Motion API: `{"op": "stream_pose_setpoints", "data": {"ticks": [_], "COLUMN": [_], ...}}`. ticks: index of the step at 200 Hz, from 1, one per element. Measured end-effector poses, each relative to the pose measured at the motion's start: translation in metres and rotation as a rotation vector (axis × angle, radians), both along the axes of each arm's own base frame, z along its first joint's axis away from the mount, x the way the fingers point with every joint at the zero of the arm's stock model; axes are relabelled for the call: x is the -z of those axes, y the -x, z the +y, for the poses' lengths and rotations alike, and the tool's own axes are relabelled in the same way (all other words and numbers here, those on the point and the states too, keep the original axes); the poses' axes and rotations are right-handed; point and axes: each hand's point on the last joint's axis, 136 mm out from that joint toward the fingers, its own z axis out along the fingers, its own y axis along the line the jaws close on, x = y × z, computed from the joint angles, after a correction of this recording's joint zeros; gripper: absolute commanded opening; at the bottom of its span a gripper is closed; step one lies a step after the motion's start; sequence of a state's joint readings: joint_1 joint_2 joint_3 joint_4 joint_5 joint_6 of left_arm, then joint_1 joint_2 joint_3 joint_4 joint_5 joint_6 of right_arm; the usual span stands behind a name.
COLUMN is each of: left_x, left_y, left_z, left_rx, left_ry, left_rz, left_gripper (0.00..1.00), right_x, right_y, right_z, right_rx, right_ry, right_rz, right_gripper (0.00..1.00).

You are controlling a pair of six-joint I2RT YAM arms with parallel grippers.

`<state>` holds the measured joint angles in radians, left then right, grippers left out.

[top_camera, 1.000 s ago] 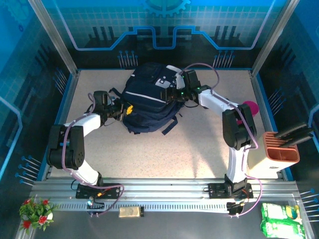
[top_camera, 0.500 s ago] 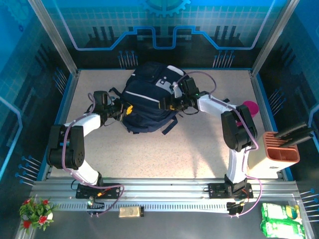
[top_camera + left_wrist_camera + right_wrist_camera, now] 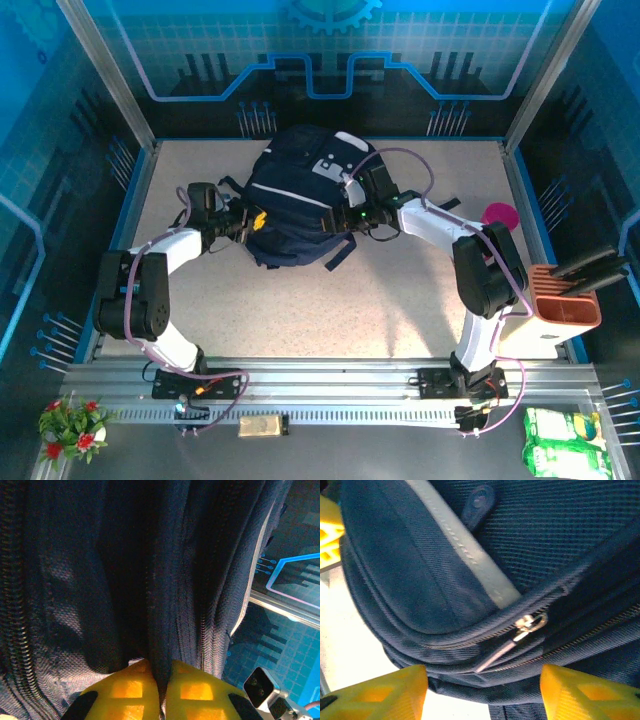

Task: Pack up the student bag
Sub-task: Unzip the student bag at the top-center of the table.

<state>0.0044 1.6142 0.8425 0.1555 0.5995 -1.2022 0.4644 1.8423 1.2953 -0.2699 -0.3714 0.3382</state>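
The student bag point(image 3: 295, 195), dark navy with thin white stripes, lies at the back middle of the table. My left gripper point(image 3: 250, 220) is at its left side. In the left wrist view its yellow fingertips point(image 3: 127, 690) are shut on a fold of the bag's fabric point(image 3: 125, 570). My right gripper point(image 3: 335, 218) is at the bag's lower right edge. In the right wrist view it point(image 3: 482, 680) stands open, its yellow fingers point(image 3: 380, 692) wide apart on either side of the bag's zippered seam point(image 3: 445, 570). A silver zipper pull point(image 3: 527, 625) hangs between them, untouched.
A pink disc point(image 3: 497, 214) lies at the right of the table. An orange and white holder point(image 3: 565, 305) with dark items stands at the right edge. Green packets point(image 3: 565, 445) and red flowers point(image 3: 72, 420) sit off the table. Bare tabletop point(image 3: 330, 310) stretches in front of the bag.
My right gripper has moved from the bag's upper right down to its lower right edge, and its jaws have narrowed somewhat. The left arm has not moved.
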Motion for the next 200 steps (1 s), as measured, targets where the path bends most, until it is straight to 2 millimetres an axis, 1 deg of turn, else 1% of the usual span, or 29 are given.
{"op": "stream_pose_setpoints", "data": {"ticks": [14, 42, 89, 108, 135, 148, 172, 200], "left_x": [0.000, 0.000, 0.000, 0.000, 0.000, 0.000, 0.000, 0.000], "left_y": [0.000, 0.000, 0.000, 0.000, 0.000, 0.000, 0.000, 0.000], "left_z": [0.000, 0.000, 0.000, 0.001, 0.001, 0.001, 0.001, 0.001], "left_rx": [0.000, 0.000, -0.001, -0.003, -0.004, -0.004, -0.003, -0.003], "left_ry": [0.000, 0.000, 0.000, -0.002, -0.003, -0.003, -0.003, -0.003], "left_rz": [0.000, 0.000, 0.000, 0.000, -0.001, 0.000, -0.001, -0.001], "left_gripper": [0.00, 0.00, 0.00, 0.00, 0.00, 0.00, 0.00, 0.00], "right_x": [0.001, 0.002, -0.004, 0.000, 0.009, 0.012, 0.013, 0.013], "right_y": [-0.002, -0.005, -0.014, -0.014, -0.012, -0.011, -0.011, -0.012], "right_z": [-0.002, -0.004, -0.001, 0.002, 0.005, 0.006, 0.006, 0.004], "right_rx": [0.011, 0.019, 0.025, 0.022, 0.014, 0.013, 0.019, 0.037], "right_ry": [0.014, 0.029, 0.025, 0.021, 0.018, 0.021, 0.022, 0.028], "right_rz": [-0.009, -0.021, -0.040, -0.022, 0.013, 0.022, 0.024, 0.028], "right_gripper": [0.49, 0.43, 0.38, 0.32, 0.28, 0.25, 0.24, 0.20]}}
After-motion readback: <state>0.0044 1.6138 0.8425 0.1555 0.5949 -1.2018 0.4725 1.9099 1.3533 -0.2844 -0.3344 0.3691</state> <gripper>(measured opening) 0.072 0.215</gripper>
